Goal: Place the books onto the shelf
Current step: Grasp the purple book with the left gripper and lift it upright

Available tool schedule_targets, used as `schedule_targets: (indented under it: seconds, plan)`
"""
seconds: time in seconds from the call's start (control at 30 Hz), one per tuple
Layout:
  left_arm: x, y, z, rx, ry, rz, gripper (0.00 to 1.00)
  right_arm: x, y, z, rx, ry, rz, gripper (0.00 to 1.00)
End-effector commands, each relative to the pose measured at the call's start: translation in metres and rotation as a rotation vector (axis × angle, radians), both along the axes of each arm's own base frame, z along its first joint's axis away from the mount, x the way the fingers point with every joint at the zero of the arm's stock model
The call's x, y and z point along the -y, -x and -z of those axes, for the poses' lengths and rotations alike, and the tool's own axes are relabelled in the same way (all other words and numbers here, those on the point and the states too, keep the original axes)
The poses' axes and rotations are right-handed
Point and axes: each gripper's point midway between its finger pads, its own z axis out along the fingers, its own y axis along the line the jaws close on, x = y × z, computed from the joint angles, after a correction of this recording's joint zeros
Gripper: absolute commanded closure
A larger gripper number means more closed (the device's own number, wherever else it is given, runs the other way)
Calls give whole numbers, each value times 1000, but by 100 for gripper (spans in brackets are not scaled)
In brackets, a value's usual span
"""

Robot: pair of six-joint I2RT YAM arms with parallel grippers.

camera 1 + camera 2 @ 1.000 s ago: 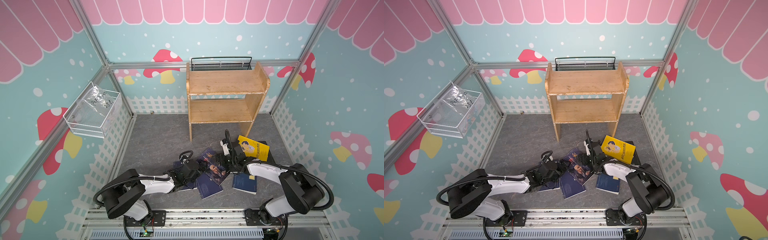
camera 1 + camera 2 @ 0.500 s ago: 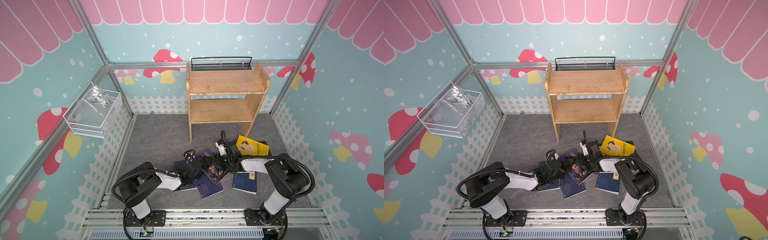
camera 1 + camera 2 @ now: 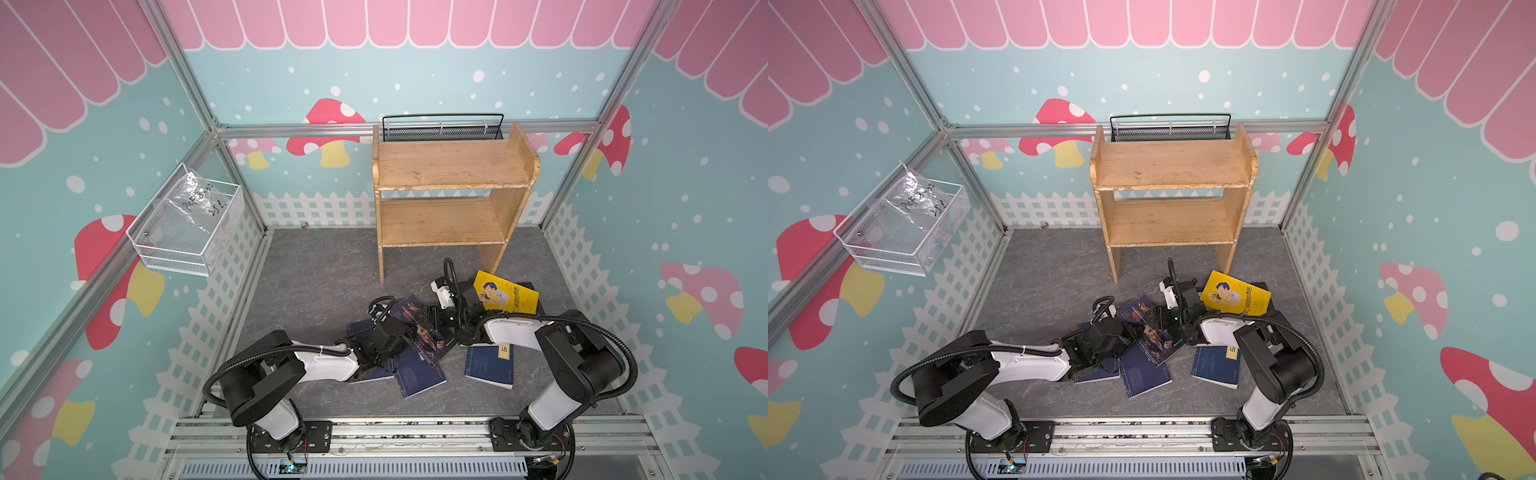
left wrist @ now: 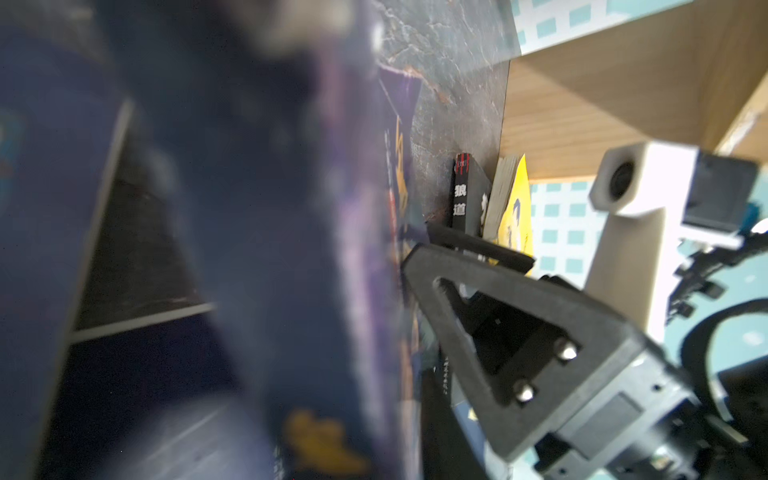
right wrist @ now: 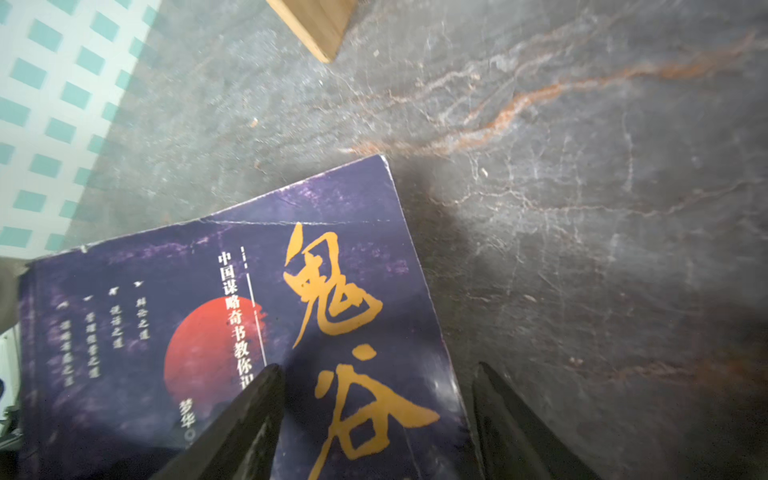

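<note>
Purple portrait-cover paperback (image 3: 430, 338) is tilted up over other books on grey stone-pattern counter (image 3: 324, 282), nearer than light-wood two-tier shelf (image 3: 449, 166). Right gripper (image 5: 378, 365): jaws apart, straddling the book's right edge. Left gripper (image 3: 401, 334) at its left edge; jaw state cannot be told.

**Arm hardware: visual condition**

Noted on left arm (image 3: 328, 368) and right arm (image 3: 511, 332): white link shells, black joint housings, a black corrugated cable (image 3: 232, 365) looped beside each. Both base plates (image 3: 316, 432) black. On the right gripper (image 5: 378, 368), fingers (image 4: 498, 328) matte black, triangular, open-centred, with two silver screws (image 4: 565, 353). Its wrist camera housing (image 4: 631, 187) is white and boxy.
</note>
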Motion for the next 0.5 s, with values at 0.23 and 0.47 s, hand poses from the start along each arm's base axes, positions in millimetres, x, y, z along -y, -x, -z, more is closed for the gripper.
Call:
schedule_targets:
  seconds: [0.23,0.47]
  plan:
    - [3,-5,-73,219,-32,89,100,9,-2,-95,116,-197,87,15]
    - [1,2,-171,442,21,208,100,57,19,-178,261,-319,231,6]
